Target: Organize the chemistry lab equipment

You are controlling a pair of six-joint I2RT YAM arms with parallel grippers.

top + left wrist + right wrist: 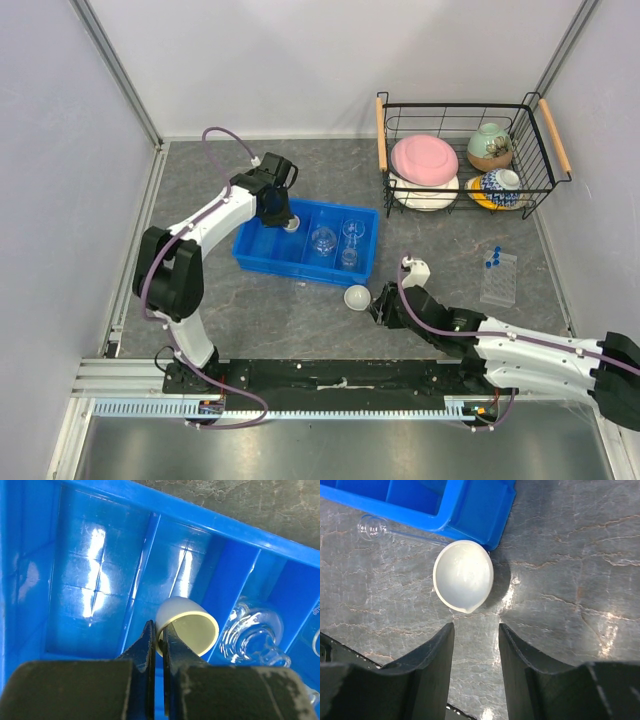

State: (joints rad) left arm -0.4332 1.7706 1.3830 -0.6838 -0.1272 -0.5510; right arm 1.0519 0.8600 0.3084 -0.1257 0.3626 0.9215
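Note:
My left gripper (pixel 159 627) is shut on the rim of a small white round dish (pixel 187 630), held tilted inside the blue divided bin (pixel 150 540). In the top view this gripper (pixel 287 218) hangs over the bin's left compartments. A clear glass flask (pixel 322 240) and a beaker (pixel 350 246) stand in the compartments to the right. A second white dish (pixel 463 575) lies on the table by the bin's near right corner. My right gripper (pixel 476 627) is open just short of it, touching nothing. The clear rack with blue-capped tubes (pixel 498 277) sits at the right.
A thin clear glass piece (pixel 372 527) lies on the table along the bin's near wall. A black wire basket (pixel 462 108) at the back right holds a pink plate (pixel 424 158) and patterned bowls. Grey walls close in the table on three sides.

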